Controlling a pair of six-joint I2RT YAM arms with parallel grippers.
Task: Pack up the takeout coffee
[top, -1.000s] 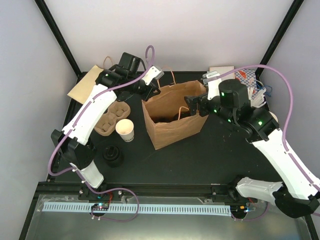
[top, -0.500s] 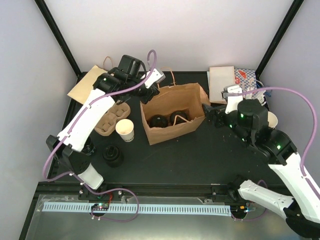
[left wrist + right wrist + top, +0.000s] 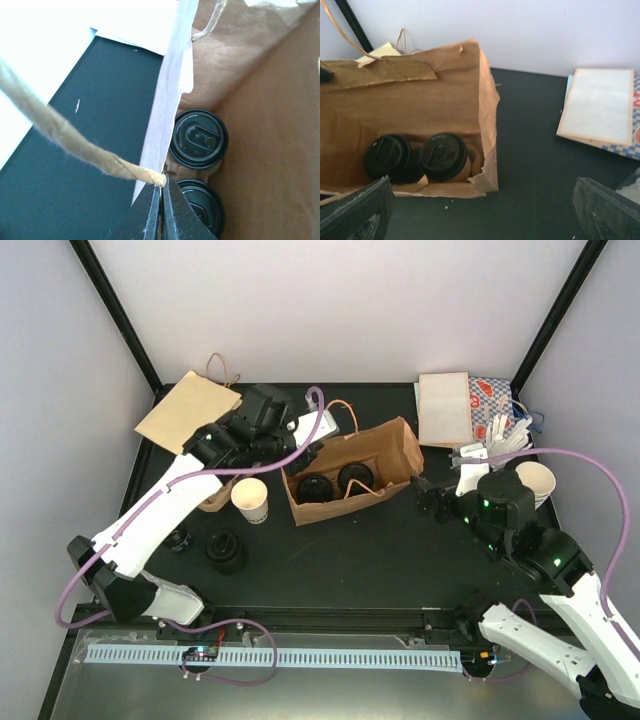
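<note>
Left end effector [image 3: 161, 194] pinched tight on the rim of the paper bag [image 3: 385, 452], at the root of the twine handle [image 3: 75, 145]; no gap between the fingers in the wrist view. Right end effector [image 3: 428, 498] spread wide, gripping nothing, hanging just off the bag's right-hand end above the bare worktop [image 3: 380, 550].

Changed within the last second: right arm out of the bag's mouth and drawn back toward its own base. Bag still held by the rim, slewed, and now sitting much lower, mouth gaping, both black-lidded cups [image 3: 335, 482] inside plainly in view side by side. Hard to say whether tipped onto its side or only leaning.

Takeout coffee [image 3: 250, 500] not in the bag: upright and open-topped on the worktop, just left of the bag's near left corner and beside the left forearm, no lid on. Black lid [image 3: 225, 552] a little nearer the arm bases, apart from it. Brown cup carrier [image 3: 210, 498] just beyond, mostly hidden under the arm. Second white cup [image 3: 535, 482] far off on the right, beside the right arm.

Meaning for the task, as a judgement: a bag held open and steadied for loading, with the free right side the likely one to fetch. Packing not finished, the white cup left out on the worktop. Worth watching: a long reach across the bag, and an unlidded paper cup easy to crush or tip; contents, if any, not discernible.
</note>
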